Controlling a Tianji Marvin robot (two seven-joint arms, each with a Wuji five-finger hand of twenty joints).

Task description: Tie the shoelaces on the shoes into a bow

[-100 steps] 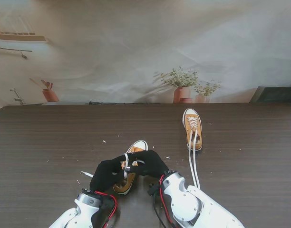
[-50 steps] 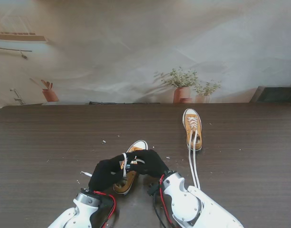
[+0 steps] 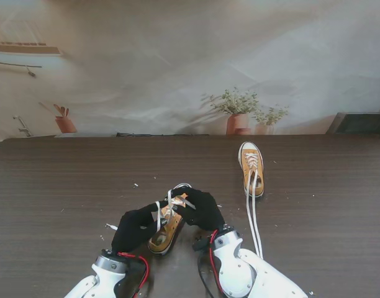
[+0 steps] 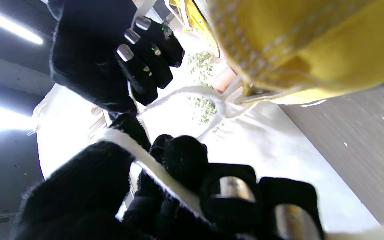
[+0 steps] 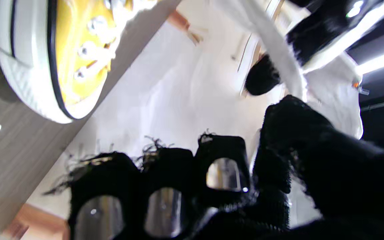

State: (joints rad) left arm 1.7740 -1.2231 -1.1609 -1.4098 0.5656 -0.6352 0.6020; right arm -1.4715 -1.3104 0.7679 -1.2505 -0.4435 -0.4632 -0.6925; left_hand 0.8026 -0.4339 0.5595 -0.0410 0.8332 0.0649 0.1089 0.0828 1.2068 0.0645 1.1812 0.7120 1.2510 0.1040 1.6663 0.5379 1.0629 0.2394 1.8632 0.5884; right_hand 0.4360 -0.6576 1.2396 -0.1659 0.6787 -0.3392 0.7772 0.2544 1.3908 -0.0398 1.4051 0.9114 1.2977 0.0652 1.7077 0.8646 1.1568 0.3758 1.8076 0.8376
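My right hand has drifted farther from me along the near shoe [image 3: 167, 228]; left hand [image 3: 135, 228] and right hand [image 3: 202, 209] each pinch its white lace [image 3: 170, 204]; dark wood-grain table [image 3: 66, 180], crumb-flecked; second shoe [image 3: 251, 168] sits far right, before a wrinkled printed backdrop [image 3: 177, 68].

1. Dark brown wood-grain desk [image 3: 66, 180] with pale specks.
2. Near mustard-yellow canvas shoe [image 3: 167, 228] with white rubber toe, black sole stripe, white flat laces [image 3: 170, 205].
3. Far matching yellow shoe [image 3: 251, 167], white laces trailing.
4. Black-gloved left robot hand [image 3: 135, 228] and right robot hand [image 3: 202, 210].
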